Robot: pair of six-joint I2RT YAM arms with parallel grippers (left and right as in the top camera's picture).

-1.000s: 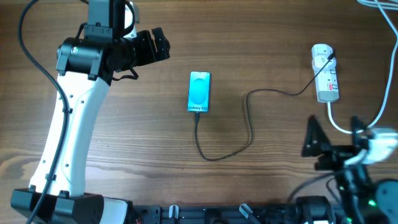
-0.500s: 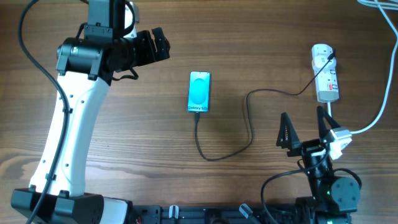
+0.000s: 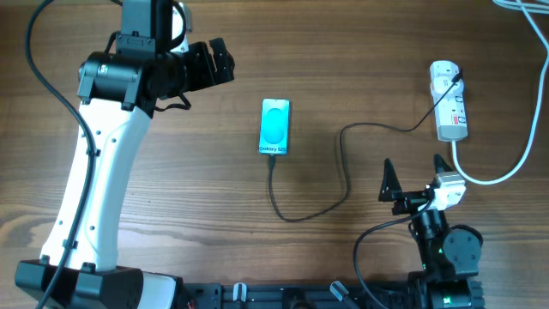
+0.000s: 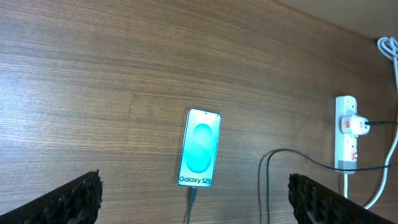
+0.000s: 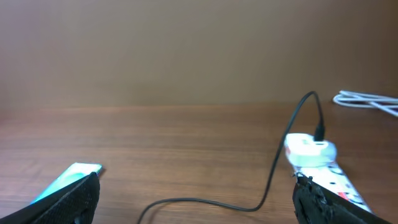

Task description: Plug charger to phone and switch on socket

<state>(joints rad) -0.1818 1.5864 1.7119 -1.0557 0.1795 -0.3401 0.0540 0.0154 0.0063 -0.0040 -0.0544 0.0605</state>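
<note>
From overhead, the phone [image 3: 274, 127] is lying face up at the middle of the counter [image 3: 197, 197]. The charger [image 3: 343, 163] is running from its lower edge in a loop across to the socket [image 3: 451, 107] at the far right, where its adapter is sitting in an outlet. The left tool [image 3: 221, 62] is hovering up and to the left of the phone, released and holding nothing. The right tool [image 3: 414, 176] is hanging over the counter's right side, below the socket, fingers spread and empty. In the left wrist view, the cable tip is meeting the phone's [image 4: 200, 148] bottom edge, so the plugging step is looking done. The socket [image 4: 346, 134] is lying well apart. In the right wrist view, the socket [image 5: 323, 167] is sitting just ahead on the right, untouched. Whether its switch is on is too small to tell, so I am judging that pressing it is what is remaining.
</note>
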